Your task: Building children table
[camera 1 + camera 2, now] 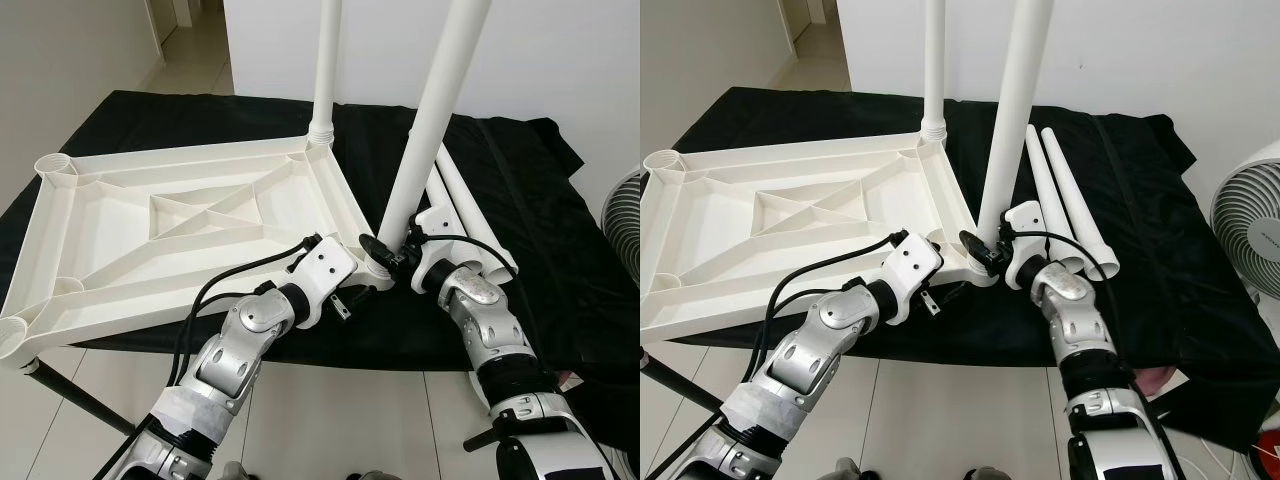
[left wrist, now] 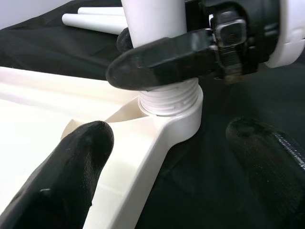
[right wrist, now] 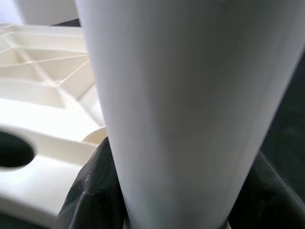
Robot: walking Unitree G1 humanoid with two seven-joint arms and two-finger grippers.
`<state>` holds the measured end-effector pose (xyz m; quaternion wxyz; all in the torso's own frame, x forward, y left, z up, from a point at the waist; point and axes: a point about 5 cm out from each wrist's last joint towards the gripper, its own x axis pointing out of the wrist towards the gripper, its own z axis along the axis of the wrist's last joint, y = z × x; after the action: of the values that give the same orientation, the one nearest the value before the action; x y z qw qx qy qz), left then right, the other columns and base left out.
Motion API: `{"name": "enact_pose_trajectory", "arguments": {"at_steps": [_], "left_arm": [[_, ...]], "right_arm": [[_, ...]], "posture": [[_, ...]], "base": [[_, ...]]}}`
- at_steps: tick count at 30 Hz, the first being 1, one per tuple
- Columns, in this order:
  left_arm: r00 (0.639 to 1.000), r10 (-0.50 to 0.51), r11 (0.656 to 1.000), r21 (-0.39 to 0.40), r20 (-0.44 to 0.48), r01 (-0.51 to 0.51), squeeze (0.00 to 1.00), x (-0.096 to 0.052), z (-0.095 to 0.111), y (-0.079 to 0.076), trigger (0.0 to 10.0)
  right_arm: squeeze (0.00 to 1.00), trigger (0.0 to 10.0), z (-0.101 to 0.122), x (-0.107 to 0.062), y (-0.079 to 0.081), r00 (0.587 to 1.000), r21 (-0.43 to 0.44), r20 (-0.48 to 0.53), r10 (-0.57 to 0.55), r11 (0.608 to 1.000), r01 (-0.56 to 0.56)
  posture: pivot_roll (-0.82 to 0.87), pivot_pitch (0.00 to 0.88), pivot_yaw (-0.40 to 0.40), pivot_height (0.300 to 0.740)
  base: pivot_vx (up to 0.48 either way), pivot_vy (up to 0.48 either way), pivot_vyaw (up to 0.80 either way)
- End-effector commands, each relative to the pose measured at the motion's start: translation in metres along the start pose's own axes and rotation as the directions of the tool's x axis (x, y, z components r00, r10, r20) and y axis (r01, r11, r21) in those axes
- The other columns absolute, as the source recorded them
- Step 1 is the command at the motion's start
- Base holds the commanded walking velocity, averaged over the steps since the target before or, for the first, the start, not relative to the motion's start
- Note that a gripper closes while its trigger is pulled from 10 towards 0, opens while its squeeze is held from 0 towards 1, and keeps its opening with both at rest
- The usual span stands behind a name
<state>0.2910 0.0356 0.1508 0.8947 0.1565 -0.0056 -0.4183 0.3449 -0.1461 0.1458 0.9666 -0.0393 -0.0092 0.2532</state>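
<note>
1. The white plastic tabletop (image 1: 150,230) lies upside down on a black cloth (image 1: 560,230), ribbed underside up, with a round leg socket at each corner.
2. A white table leg (image 1: 430,130) stands in the near right corner socket (image 2: 183,119), leaning a little to the robot's right; its threaded end sits partly in the socket, with several thread turns showing above the rim.
3. The right gripper (image 1: 385,250) pinches this leg low down, just above the threads, one black finger (image 2: 162,62) lying across the front of the leg in the left wrist view.
4. In the right wrist view the leg fills most of the frame with dark pads on both sides of it, so the grasp looks firm, though the fingertips themselves are hard to make out there.
5. The left gripper (image 1: 345,300) sits at the same corner of the tabletop with its fingers (image 2: 71,176) spread: one rests over the tabletop's rim, the other is over the cloth beside the socket.
6. A second leg (image 1: 326,70) stands upright in the far right corner socket.
7. Two loose legs (image 1: 1065,200) lie side by side on the cloth to the right of the tabletop.
8. A white fan (image 1: 1255,215) stands at the right edge, beyond the cloth.
9. The cloth overhangs a pale tiled floor (image 1: 340,420).
</note>
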Motion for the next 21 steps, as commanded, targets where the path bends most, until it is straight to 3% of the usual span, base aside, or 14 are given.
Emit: {"name": "enact_pose_trajectory", "arguments": {"at_steps": [1, 3, 4, 5, 6, 8, 9, 10, 11, 15, 20, 21], "left_arm": [[1.000, -0.006, 1.000, 0.005, 0.002, 0.006, 0.00, -0.001, 0.000, -0.002, 10.0], [1.000, -0.006, 1.000, 0.005, 0.002, 0.006, 0.00, -0.001, 0.000, -0.002, 10.0], [1.000, -0.007, 1.000, 0.005, 0.002, 0.007, 0.00, -0.001, 0.000, -0.003, 10.0], [1.000, -0.007, 1.000, 0.005, 0.002, 0.007, 0.00, -0.001, 0.000, -0.003, 10.0], [1.000, -0.009, 1.000, 0.005, 0.002, 0.009, 0.00, -0.001, 0.000, -0.003, 10.0], [1.000, -0.009, 1.000, 0.005, 0.002, 0.009, 0.00, -0.001, 0.000, -0.003, 10.0], [1.000, -0.011, 1.000, 0.005, 0.003, 0.011, 0.00, 0.000, 0.000, -0.004, 10.0], [1.000, -0.011, 1.000, 0.005, 0.003, 0.011, 0.00, 0.000, 0.000, -0.004, 10.0], [1.000, -0.013, 1.000, 0.006, 0.005, 0.013, 0.00, 0.000, 0.000, -0.004, 10.0], [1.000, -0.013, 1.000, 0.007, 0.008, 0.013, 0.00, 0.000, 0.001, -0.004, 10.0], [1.000, -0.012, 1.000, 0.007, 0.007, 0.012, 0.00, 0.000, 0.000, -0.004, 10.0], [1.000, -0.013, 1.000, 0.009, 0.005, 0.013, 0.00, -0.001, 0.000, -0.004, 10.0]], "right_arm": [[0.00, 10.0, -0.014, -0.005, -0.003, 0.993, 0.033, -0.069, -0.094, 0.995, 0.097], [0.00, 10.0, -0.014, -0.005, -0.003, 0.993, 0.033, -0.069, -0.094, 0.995, 0.097], [0.00, 10.0, -0.014, -0.006, -0.003, 0.983, 0.048, -0.069, -0.170, 0.984, 0.174], [0.00, 10.0, -0.014, -0.006, -0.003, 0.983, 0.048, -0.069, -0.170, 0.984, 0.174], [0.00, 10.0, -0.014, -0.007, 0.001, 0.959, 0.059, -0.067, -0.275, 0.958, 0.279], [0.00, 10.0, -0.014, -0.007, 0.001, 0.959, 0.059, -0.067, -0.275, 0.958, 0.279], [0.00, 10.0, -0.016, -0.009, 0.008, 0.925, 0.074, -0.065, -0.376, 0.922, 0.380], [0.00, 10.0, -0.016, -0.009, 0.008, 0.925, 0.074, -0.065, -0.376, 0.922, 0.380], [0.00, 10.0, -0.016, -0.011, 0.016, 0.884, 0.080, -0.065, -0.462, 0.881, 0.466], [0.00, 10.0, -0.014, -0.011, 0.031, 0.864, 0.114, -0.060, -0.500, 0.856, 0.504], [0.00, 10.0, -0.011, -0.013, 0.032, 0.860, 0.127, -0.044, -0.509, 0.851, 0.510], [0.61, 10.0, -0.008, -0.013, 0.029, 0.860, 0.126, -0.032, -0.509, 0.852, 0.509]], "posture": [[-0.11, 0.035, 0.000, 0.740], [-0.11, 0.035, 0.000, 0.740], [-0.11, 0.035, 0.000, 0.740], [-0.11, 0.035, 0.000, 0.740], [-0.11, 0.028, -0.002, 0.740], [-0.11, 0.028, -0.002, 0.740], [-0.11, 0.028, -0.002, 0.740], [-0.11, 0.028, -0.002, 0.740], [-0.11, 0.022, -0.007, 0.740], [-0.10, 0.017, -0.009, 0.740], [-0.10, 0.013, -0.007, 0.740], [-0.10, 0.013, -0.007, 0.740]], "base": [[0.000, 0.000, 0.00], [0.000, 0.000, 0.00], [0.000, 0.000, 0.00], [0.000, 0.000, 0.00], [0.000, 0.000, 0.00], [0.000, 0.000, 0.00], [0.000, 0.000, 0.00], [0.000, 0.000, 0.00], [0.000, 0.000, 0.00], [0.000, 0.000, 0.00], [0.000, 0.000, 0.00], [0.000, 0.000, 0.00]]}}
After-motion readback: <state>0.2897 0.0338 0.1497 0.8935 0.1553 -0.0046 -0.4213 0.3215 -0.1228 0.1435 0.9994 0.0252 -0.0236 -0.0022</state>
